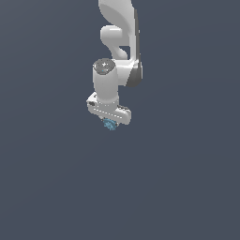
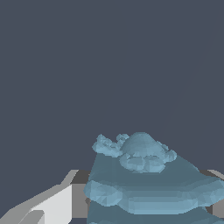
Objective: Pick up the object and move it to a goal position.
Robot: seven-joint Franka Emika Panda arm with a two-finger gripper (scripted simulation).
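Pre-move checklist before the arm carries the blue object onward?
1. Object sits at the gripper: ok.
2. Object lies between the jaws, at the lower right of the wrist view: ok.
3. Jaws firmly shut on it: cannot tell; contact faces hidden.
4. Object clear of the surface: cannot tell; no shadow or edge shows height.
5. Goal position visible: not ok; no marker in either view.
6. Path free of other things: ok; nothing else is in view.

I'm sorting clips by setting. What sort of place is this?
Likely a bare simulated test scene: a flat grey backdrop, one white robot arm, and its pincer with a small light-blue lump.
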